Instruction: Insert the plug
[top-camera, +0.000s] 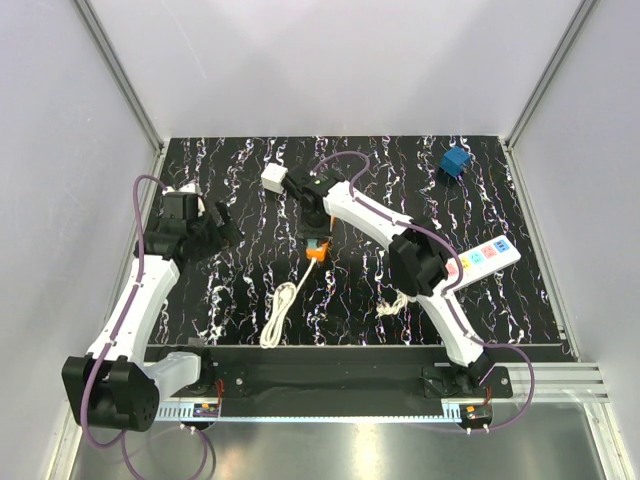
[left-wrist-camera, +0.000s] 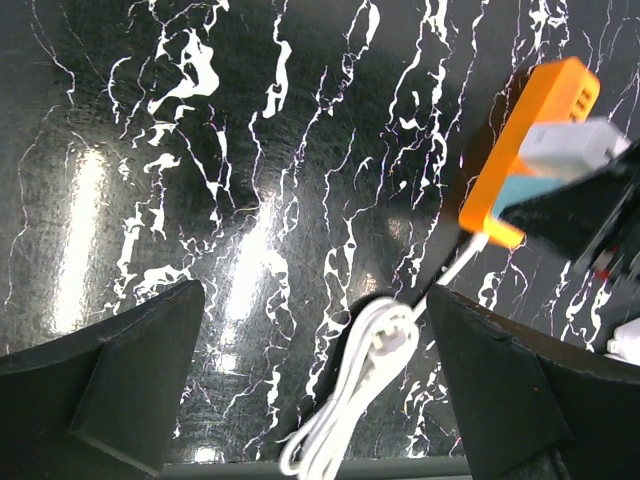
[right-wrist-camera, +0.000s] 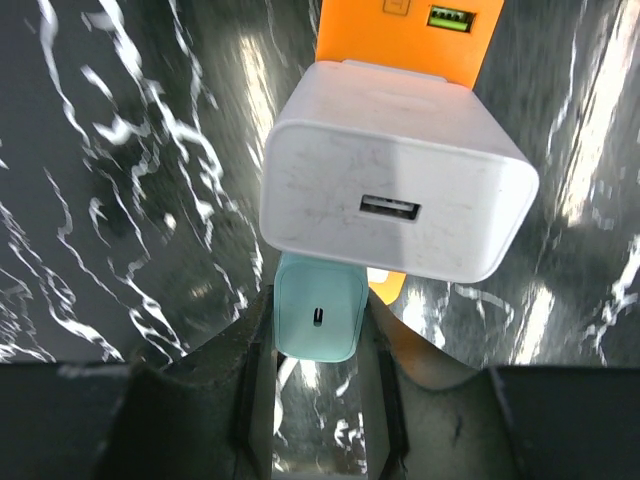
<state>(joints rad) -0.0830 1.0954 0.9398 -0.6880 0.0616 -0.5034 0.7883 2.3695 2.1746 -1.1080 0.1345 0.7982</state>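
Black, white-veined surface fills the cell. The blue plug sits alone at about one o'clock near the far right corner, well apart from the white power strip at three. At nine o'clock the left fingers gape wide. At the centre the right fingers pinch a pale teal adapter against the orange block, just beside a white charger.

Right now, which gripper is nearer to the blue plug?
Right. The right gripper, holding a teal adapter, is mid-table over the orange strip, left of the blue plug in the far right corner; the left gripper hangs open farther left.
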